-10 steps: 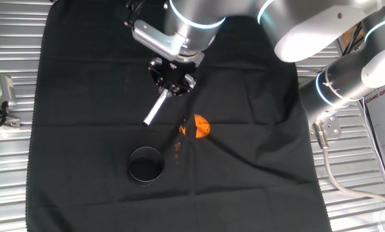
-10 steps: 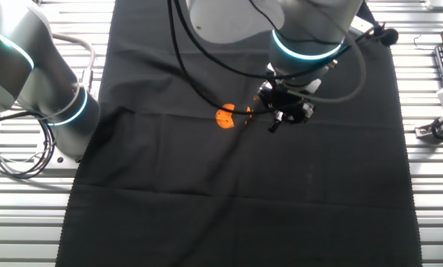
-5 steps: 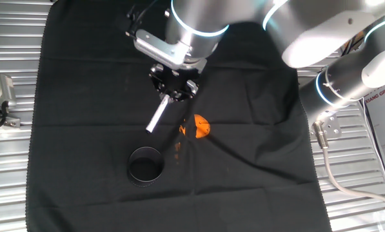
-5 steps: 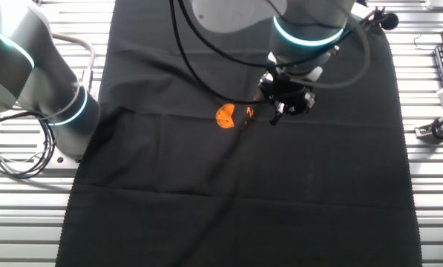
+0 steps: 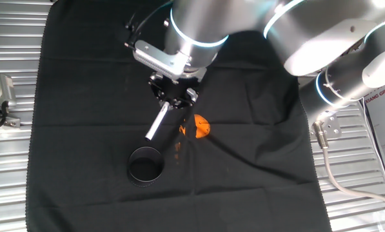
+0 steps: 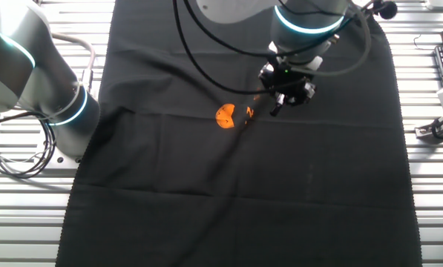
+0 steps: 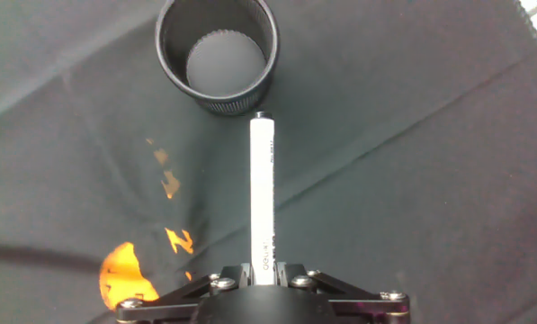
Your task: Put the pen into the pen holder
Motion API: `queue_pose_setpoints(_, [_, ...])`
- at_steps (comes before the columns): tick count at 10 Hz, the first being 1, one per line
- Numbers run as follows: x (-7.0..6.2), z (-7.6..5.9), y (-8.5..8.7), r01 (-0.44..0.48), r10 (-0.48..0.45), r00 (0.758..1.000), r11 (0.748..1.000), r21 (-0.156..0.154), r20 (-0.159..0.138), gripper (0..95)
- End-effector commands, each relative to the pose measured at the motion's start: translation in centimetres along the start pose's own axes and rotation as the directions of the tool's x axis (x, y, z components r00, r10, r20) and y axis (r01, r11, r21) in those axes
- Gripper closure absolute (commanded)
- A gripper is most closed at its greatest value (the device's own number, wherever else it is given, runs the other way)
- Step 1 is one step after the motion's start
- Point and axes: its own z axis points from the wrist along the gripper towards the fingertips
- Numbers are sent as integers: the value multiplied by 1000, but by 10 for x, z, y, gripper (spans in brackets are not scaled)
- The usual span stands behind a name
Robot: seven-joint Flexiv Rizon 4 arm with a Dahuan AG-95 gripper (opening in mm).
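My gripper [image 5: 171,95] is shut on the upper end of the pen [image 5: 157,122], a thin white stick with a dark tip. It holds the pen above the cloth, slanting down to the left. In the hand view the pen [image 7: 263,193] runs straight out from between the shut jaws, its dark tip just short of the pen holder [image 7: 218,54], an open, empty black cup. In one fixed view the pen holder [image 5: 145,165] stands on the black cloth below and left of the pen tip. In the other fixed view my gripper [image 6: 284,93] shows and the cup is hidden.
A small orange object [image 5: 201,126] lies on the black cloth [image 5: 82,96] right of the pen, with orange flecks [image 5: 178,149] beside it; it also shows in the hand view [image 7: 127,272]. The arm's base [image 5: 347,84] stands at the right. Ribbed metal table [image 5: 11,161] surrounds the cloth.
My gripper has moved with the pen a little toward the pen holder; the pen tip is nearer the cup. The grip is unchanged.
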Motion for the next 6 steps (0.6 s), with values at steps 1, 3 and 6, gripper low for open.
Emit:
queue_pose_setpoints(1, [-5, 0, 4, -7, 7, 1000, 1000, 0, 0, 950])
queue_pose_setpoints(3, [-13, 1, 10, -11, 11, 1000, 1000, 2, -5, 950])
queue_pose_setpoints(6, [-20, 3, 15, -9, 9, 1000, 1000, 3, -16, 950])
